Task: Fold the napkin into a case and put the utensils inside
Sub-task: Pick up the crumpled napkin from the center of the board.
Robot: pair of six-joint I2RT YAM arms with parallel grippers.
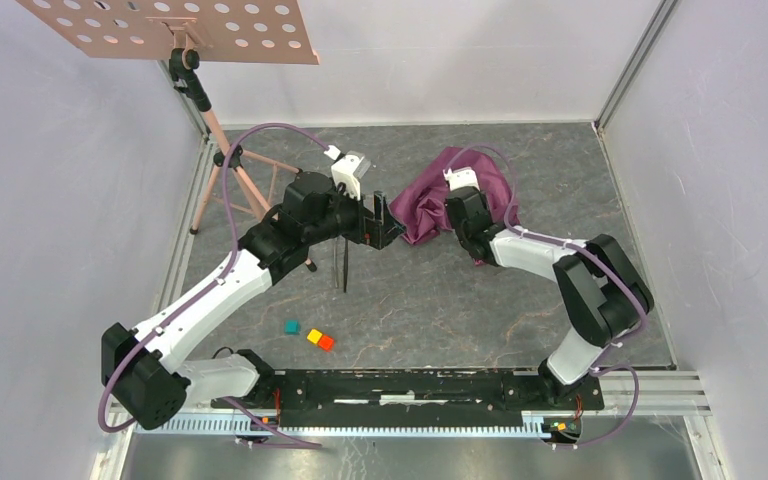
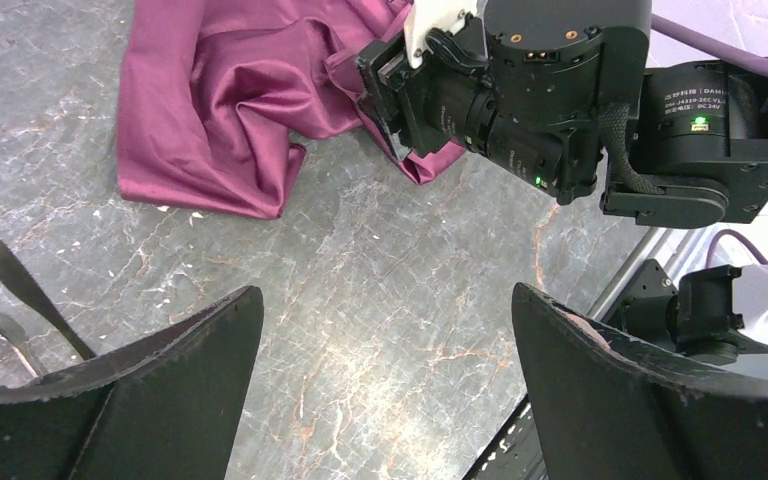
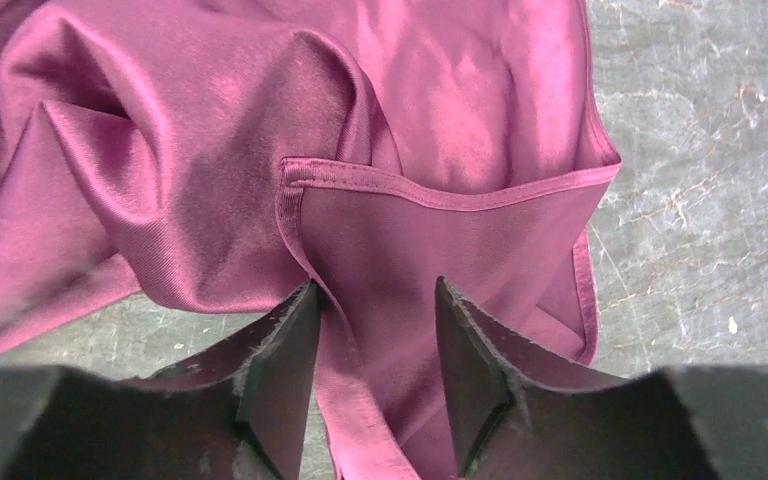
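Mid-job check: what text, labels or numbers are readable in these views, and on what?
"DAMIA", cut off, on the right arm's motor housing label, left wrist view.
Smaller lines beneath it: too small to read.
Label on the neighbouring motor: too blurred.
No other text readable.

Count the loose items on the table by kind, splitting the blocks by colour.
napkin: 1
utensils: 2
teal block: 1
yellow block: 1
orange block: 1
Total: 6
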